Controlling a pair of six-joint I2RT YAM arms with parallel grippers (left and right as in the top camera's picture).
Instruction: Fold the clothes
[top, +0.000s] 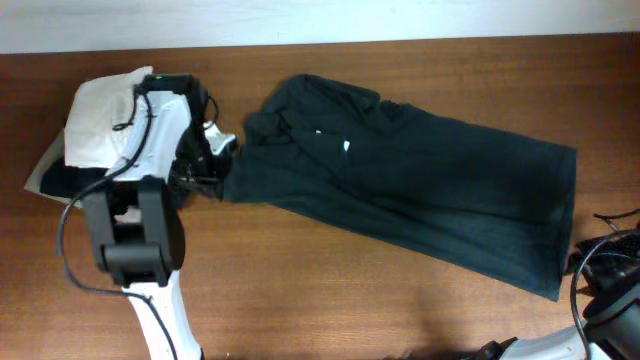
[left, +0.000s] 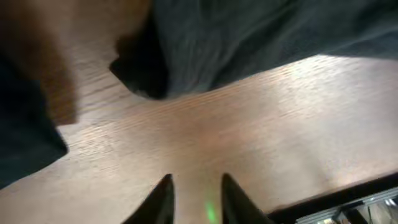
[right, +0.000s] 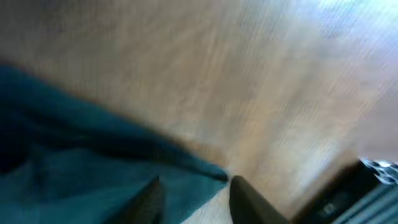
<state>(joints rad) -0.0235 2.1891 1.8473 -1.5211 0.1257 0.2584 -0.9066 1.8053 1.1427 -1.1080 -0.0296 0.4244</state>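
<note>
I have the shirt (top: 420, 200) lying on the table (top: 300, 300) as a long dark band. A few white specks of print show near its bunched collar end. At that end my left gripper (left: 196, 200) hovers just off the shirt's edge, its fingers (left: 163, 202) spread with only bare wood between them. At the shirt's opposite end my right gripper (right: 194, 198) is spread too. A corner of the shirt reaches in between its fingers (right: 249, 199), and I can't tell if it touches either. Beyond the collar end lies a white garment (top: 100, 115), with a beige cloth (top: 42, 172) peeking from under it.
</note>
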